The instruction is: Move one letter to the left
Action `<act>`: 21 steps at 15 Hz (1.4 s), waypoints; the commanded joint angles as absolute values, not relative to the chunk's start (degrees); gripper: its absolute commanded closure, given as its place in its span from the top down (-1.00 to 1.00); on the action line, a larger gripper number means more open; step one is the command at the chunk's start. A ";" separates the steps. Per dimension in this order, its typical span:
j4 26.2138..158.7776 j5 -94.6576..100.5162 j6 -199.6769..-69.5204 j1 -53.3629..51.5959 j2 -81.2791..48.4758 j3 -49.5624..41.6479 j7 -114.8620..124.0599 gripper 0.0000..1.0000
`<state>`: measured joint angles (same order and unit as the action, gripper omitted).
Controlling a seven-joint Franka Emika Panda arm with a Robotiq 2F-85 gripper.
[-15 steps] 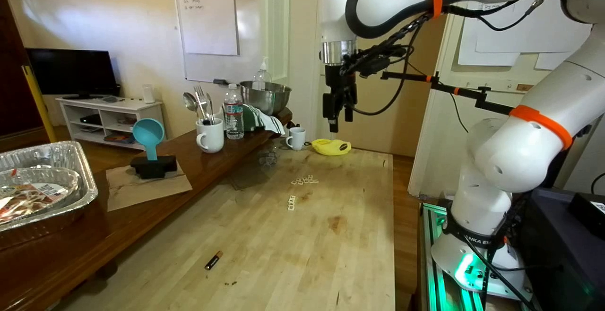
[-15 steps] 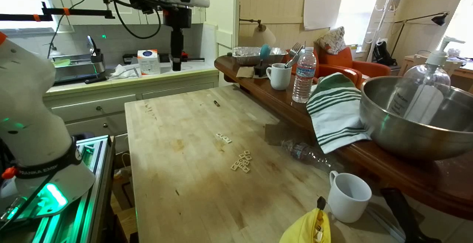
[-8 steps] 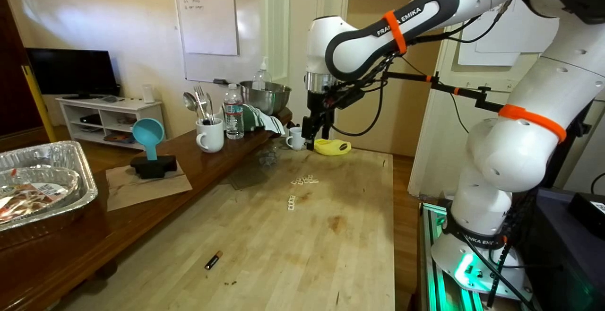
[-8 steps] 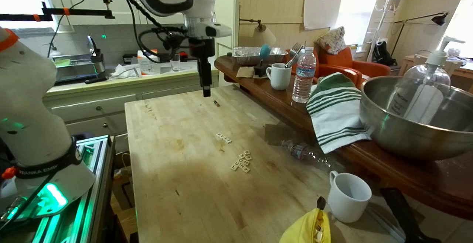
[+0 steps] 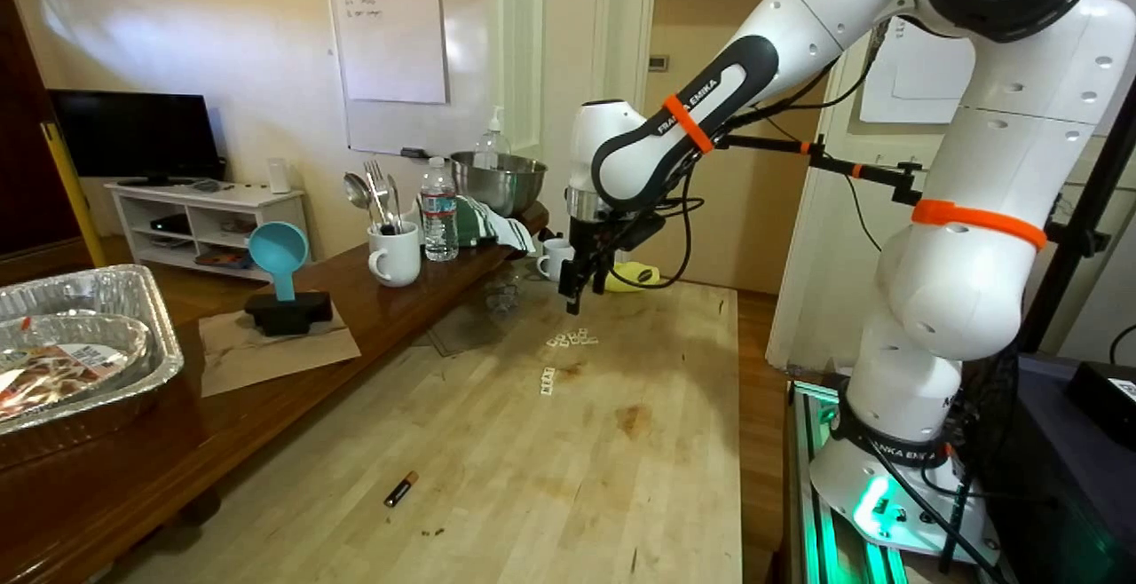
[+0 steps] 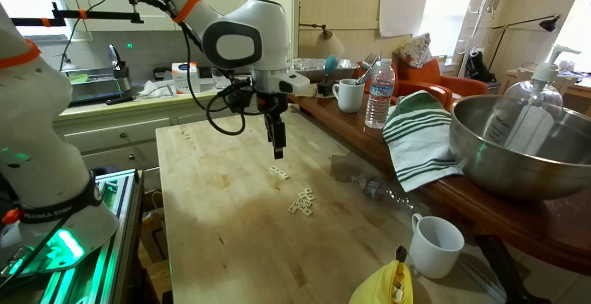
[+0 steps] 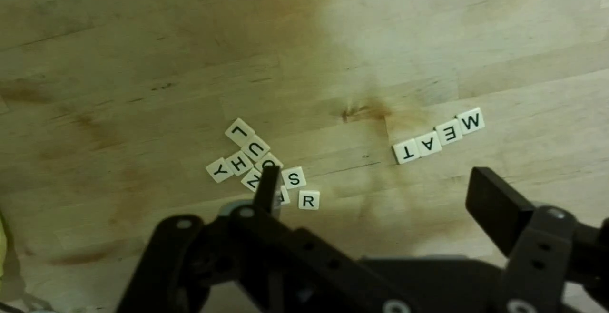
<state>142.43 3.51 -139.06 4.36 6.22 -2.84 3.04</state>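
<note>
The letters are small pale square tiles with dark characters, lying flat on the wooden table. A loose cluster of tiles (image 7: 239,163) lies at left in the wrist view; the R tile (image 7: 309,200) sits slightly apart. A row of tiles reading MEAT (image 7: 428,143) lies at right. In both exterior views the row (image 5: 548,381) (image 6: 280,172) and cluster (image 5: 572,338) (image 6: 302,201) are tiny. My gripper (image 7: 376,180) is open and empty above the table; it also shows in both exterior views (image 5: 586,298) (image 6: 278,154). Its left finger (image 7: 267,187) hides part of the cluster in the wrist view.
A battery (image 5: 401,488) lies on the table. A yellow pouch (image 6: 381,288) and a white mug (image 6: 437,246) stand at one end. A clear bottle (image 6: 381,191) lies beside the dark raised ledge (image 5: 355,300), which carries a cutlery mug (image 5: 395,256) and a metal bowl (image 6: 521,156).
My gripper has come down from high above the table to lower, closer to the tiles, moving left in one exterior view's picture and right in the other. The tiles have not moved.
</note>
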 commanded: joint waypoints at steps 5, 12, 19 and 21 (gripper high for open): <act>141.66 3.53 -139.10 4.28 5.46 -3.04 3.06 1.00; 141.26 -7.74 -140.81 3.89 2.05 -5.51 -19.78 1.00; 140.65 -14.45 -151.70 5.44 -3.75 -6.31 -36.30 1.00; 141.49 -12.68 -150.53 5.77 -2.06 -5.83 -33.83 1.00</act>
<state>141.50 -12.91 -150.74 5.15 -2.18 -6.47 -34.09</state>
